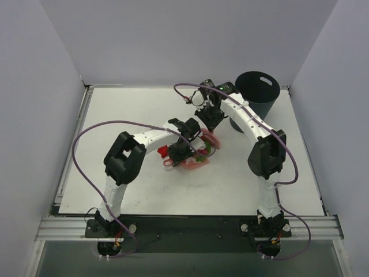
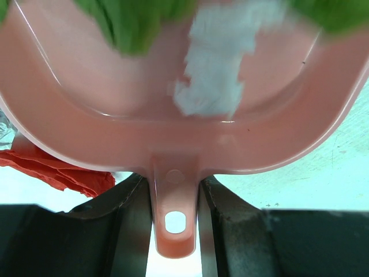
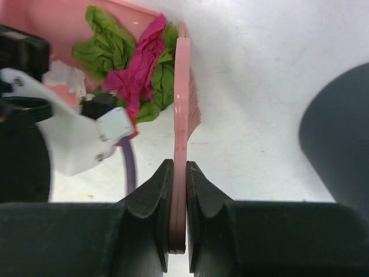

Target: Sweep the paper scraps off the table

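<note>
My left gripper is shut on the handle of the pink dustpan, which rests on the white table near its middle. Inside the pan lie green paper scraps and a white one; a red scrap lies on the table outside, by the pan's left rear. My right gripper is shut on the pink brush, held on edge at the pan's mouth. Green scraps and a magenta scrap are bunched against the brush. From above, the dustpan and brush meet between both arms.
A dark round bin stands at the table's far right corner, just behind the right arm, and fills the right edge of the right wrist view as the bin. The left arm's wrist and purple cable sit close beside the brush.
</note>
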`<move>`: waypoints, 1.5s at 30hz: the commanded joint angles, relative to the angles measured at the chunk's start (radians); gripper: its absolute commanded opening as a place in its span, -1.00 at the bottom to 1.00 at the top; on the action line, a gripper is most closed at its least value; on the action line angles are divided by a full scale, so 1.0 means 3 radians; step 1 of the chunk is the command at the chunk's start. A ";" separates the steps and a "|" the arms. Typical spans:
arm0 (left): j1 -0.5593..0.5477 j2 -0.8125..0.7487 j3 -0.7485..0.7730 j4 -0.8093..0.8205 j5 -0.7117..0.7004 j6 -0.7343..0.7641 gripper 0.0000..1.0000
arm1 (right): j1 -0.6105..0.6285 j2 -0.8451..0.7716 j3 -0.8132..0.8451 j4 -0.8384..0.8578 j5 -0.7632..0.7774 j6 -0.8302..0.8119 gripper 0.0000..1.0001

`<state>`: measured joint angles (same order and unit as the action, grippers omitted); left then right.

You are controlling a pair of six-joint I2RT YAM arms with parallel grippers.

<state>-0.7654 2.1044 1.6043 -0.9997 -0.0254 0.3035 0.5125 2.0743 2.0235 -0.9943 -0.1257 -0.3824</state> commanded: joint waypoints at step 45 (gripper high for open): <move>-0.0046 -0.0593 -0.0051 0.0750 0.0448 0.0149 -1.00 | -0.0246 -0.1203 -0.0353 -0.0321 0.0164 0.0201 -1.00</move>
<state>-0.7719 1.9728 1.5078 -0.7952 0.0780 0.3508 0.4446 1.7496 1.9602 -1.0641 -0.0887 -0.3424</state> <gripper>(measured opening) 0.408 0.077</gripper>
